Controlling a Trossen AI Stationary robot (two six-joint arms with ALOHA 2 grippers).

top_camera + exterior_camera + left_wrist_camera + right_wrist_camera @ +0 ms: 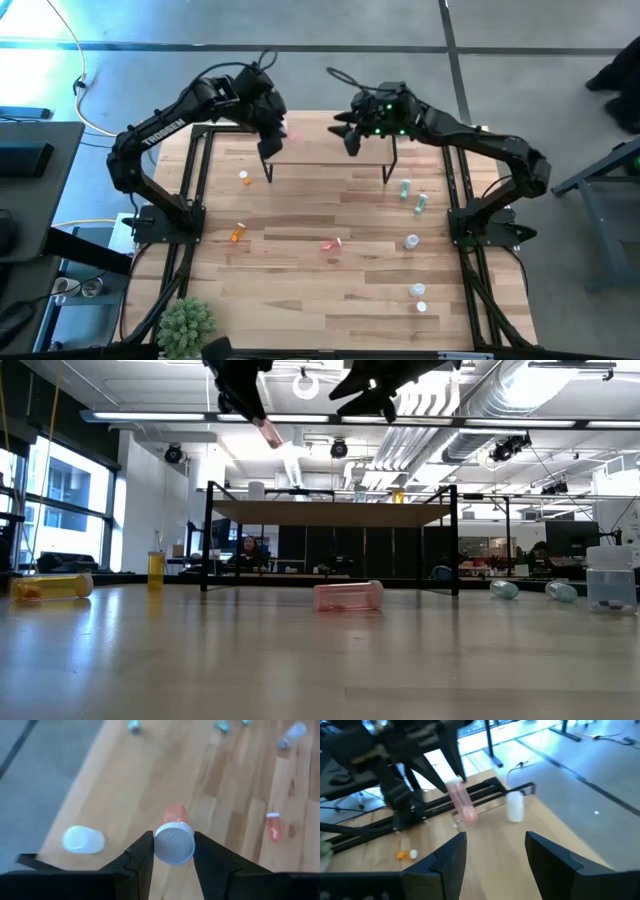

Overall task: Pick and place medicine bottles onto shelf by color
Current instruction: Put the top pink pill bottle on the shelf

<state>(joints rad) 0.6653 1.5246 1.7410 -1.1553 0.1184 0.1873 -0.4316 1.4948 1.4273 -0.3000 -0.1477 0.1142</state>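
Note:
My left gripper hangs over the left end of the small wooden shelf and is shut on a pink bottle with a white cap. My right gripper is open and empty above the shelf's right part. A white bottle stands on the shelf near the pink one. On the table lie one pink bottle, two orange ones, two green ones and several clear ones. My left gripper pinches the pink bottle at its white cap end between its two fingers. The fingers come from above, pointing down. The bottle hangs below them, slightly tilted, its bottom end down and clear of the shelf.
A green spiky plant stands at the table's near left corner. The shelf's black legs stand on the far half of the table. The arms' black base frames run along both table sides.

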